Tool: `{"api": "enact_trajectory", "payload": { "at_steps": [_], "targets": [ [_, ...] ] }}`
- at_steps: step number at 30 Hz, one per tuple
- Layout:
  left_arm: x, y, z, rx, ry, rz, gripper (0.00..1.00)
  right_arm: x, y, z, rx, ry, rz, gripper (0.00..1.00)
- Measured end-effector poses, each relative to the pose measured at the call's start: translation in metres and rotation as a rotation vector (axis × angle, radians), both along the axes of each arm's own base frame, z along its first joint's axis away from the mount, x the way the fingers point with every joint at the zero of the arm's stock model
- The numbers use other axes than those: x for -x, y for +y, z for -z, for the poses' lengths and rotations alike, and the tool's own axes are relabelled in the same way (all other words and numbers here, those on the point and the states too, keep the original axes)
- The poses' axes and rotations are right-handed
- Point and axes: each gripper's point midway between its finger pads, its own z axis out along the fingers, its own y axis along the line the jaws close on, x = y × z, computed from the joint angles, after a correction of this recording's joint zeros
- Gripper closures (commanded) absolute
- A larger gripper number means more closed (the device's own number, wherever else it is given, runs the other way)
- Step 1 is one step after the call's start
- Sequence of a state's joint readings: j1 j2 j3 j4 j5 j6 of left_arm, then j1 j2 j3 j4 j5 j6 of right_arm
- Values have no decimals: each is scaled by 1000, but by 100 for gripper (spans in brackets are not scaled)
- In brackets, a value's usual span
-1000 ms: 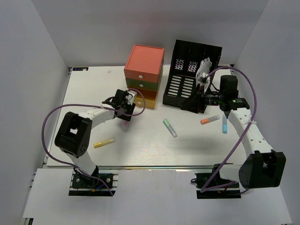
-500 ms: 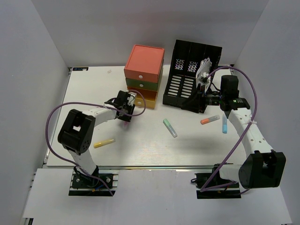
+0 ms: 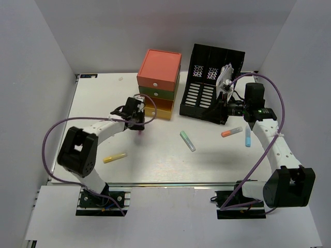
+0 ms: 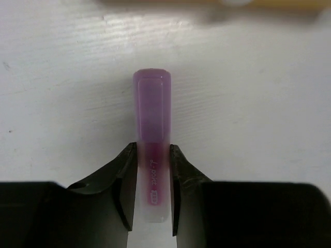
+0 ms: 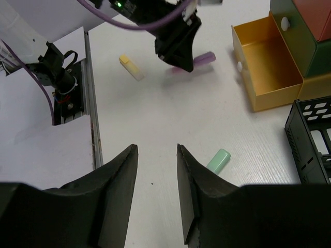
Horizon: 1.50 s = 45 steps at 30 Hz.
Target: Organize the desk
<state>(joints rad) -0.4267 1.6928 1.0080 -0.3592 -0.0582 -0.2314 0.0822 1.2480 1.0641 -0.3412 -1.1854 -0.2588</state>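
— Where's the worktop?
— Under everything: stiff, flat, nothing to grip. Loose markers lie on it, nearer than the drawer box.
— And the arms?
— The left fingers pinch a purple marker just near-left of that box. The right fingers are spread and empty, off to its right.
— Obstacles?
— Its yellow drawer sits open.

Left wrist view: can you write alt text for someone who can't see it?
The left gripper pinches a purple highlighter between its two black fingers, the rounded end pointing away from the camera. Beneath is the white desk, with a blurred yellow strip along the top edge.
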Motion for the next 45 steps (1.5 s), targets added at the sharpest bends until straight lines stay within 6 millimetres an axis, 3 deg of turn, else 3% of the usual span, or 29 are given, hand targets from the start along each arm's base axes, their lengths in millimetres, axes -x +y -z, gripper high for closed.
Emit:
{"api": "enact_trajectory", "payload": {
  "at_steps": [8, 12, 19, 24, 28, 32, 33, 35, 40, 45],
  "targets": [
    [-25, -42, -114, 441, -193, -214, 100, -1, -1, 0, -2, 1, 3, 58],
    [-41, -48, -138, 621, -183, -450, 100, -2, -3, 0, -2, 1, 9, 58],
    [-68, -49, -133, 827, -101, -808, 100, -3, -5, -1, -4, 1, 14, 58],
    [-105, -67, -128, 907, -54, -909, 100, -3, -6, -1, -5, 1, 17, 58],
    [-124, -76, -116, 925, -22, -957, 100, -4, -7, -1, -5, 1, 20, 58],
    [-126, -76, -103, 912, 6, -993, 72, -5, -9, -1, -7, 1, 26, 58],
    [-126, -76, -102, 912, 10, -999, 59, -5, -9, -1, -8, 1, 25, 58],
    [-125, -75, -100, 908, 16, -1007, 47, -5, -9, -1, -9, 2, 25, 58],
    [-127, -76, -105, 920, 15, -1011, 40, -5, -11, -2, -10, 2, 30, 58],
    [-127, -79, -108, 931, 22, -999, 43, -6, -12, -1, -9, -2, 33, 57]
  ]
}}
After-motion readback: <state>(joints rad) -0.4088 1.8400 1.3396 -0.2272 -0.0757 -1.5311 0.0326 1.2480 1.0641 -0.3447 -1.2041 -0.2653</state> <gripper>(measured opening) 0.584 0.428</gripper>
